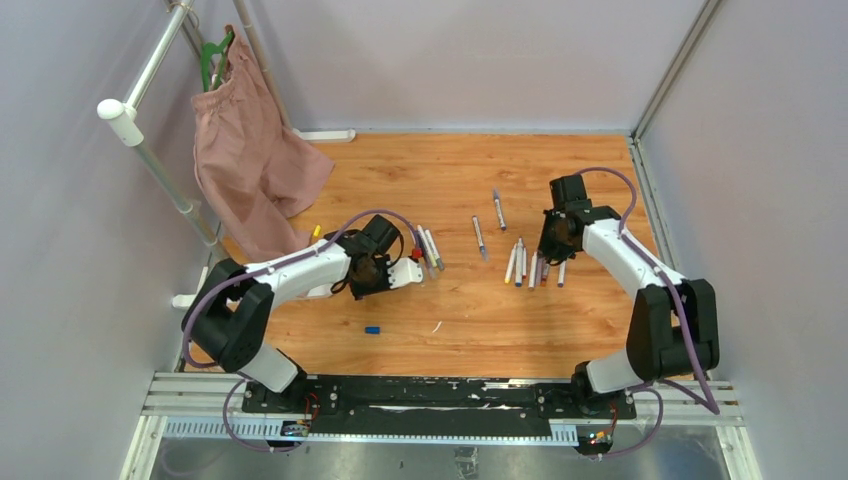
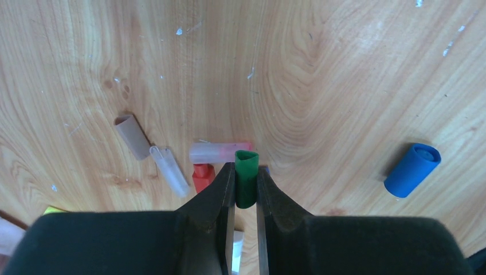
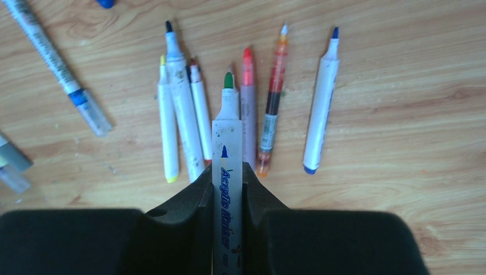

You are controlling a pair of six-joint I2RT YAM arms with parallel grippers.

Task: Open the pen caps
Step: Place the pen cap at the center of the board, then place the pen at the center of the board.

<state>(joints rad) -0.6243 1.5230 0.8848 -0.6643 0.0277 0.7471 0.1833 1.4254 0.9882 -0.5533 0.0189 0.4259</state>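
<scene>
My left gripper (image 2: pixel 246 183) is shut on a green pen cap (image 2: pixel 246 172), held just above the wood table; in the top view it sits left of centre (image 1: pixel 385 272). Loose caps lie around it: red (image 2: pixel 202 176), clear pink (image 2: pixel 220 152), grey-brown (image 2: pixel 132 136), clear (image 2: pixel 169 170) and blue (image 2: pixel 412 170). My right gripper (image 3: pixel 227 177) is shut on a white marker barrel (image 3: pixel 227 132) with a bare green tip, above a row of uncapped pens (image 3: pixel 269 103). In the top view it is at the right (image 1: pixel 553 245).
Capped pens lie by the left gripper (image 1: pixel 430 247), and two more at centre (image 1: pixel 498 210), (image 1: pixel 479 238). A blue cap (image 1: pixel 372 329) lies near the front. Pink shorts (image 1: pixel 250 160) hang on a white pipe rack (image 1: pixel 150 150) at the back left. Grey walls enclose the table.
</scene>
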